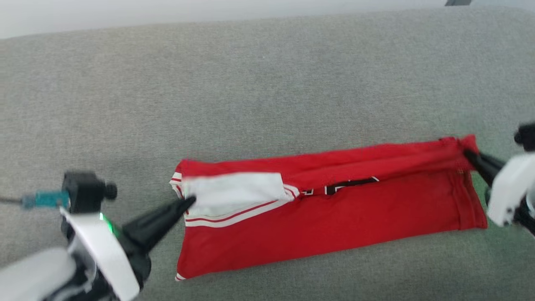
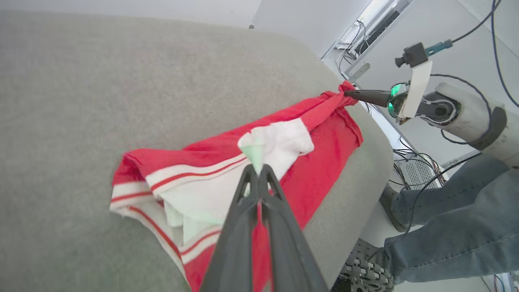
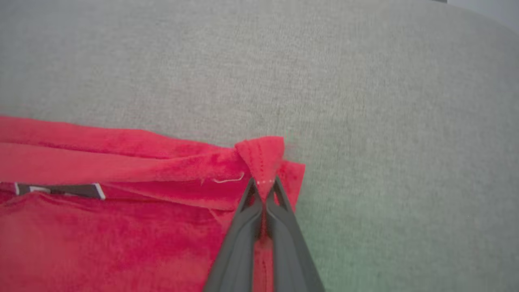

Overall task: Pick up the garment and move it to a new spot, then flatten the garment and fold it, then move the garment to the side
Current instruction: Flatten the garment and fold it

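We find the red sports garment [image 1: 334, 209] lying as a long band across the grey upholstered surface [image 1: 267, 83], running from centre-left to the right edge of the head view. A strip along its far edge is doubled over the body, partly covering black lettering [image 1: 351, 184].

At its left end the white panel [image 1: 234, 192] with red-striped trim is turned up. The left gripper [image 1: 190, 202] has its fingers clenched on that panel, a peak of white cloth pinched at the tips. At the right end the right gripper [image 3: 263, 184] is clenched on a bunched red hem corner. The cloth between the two grips is drawn fairly straight.

We judge the folding step to be in hand, with one lengthwise fold under way. The next move calls for both ends to travel together at equal height, so the thin fabric lands square and without slack.

A person's leg [image 2: 454, 227] in jeans stands beside the surface, well apart from the garment.
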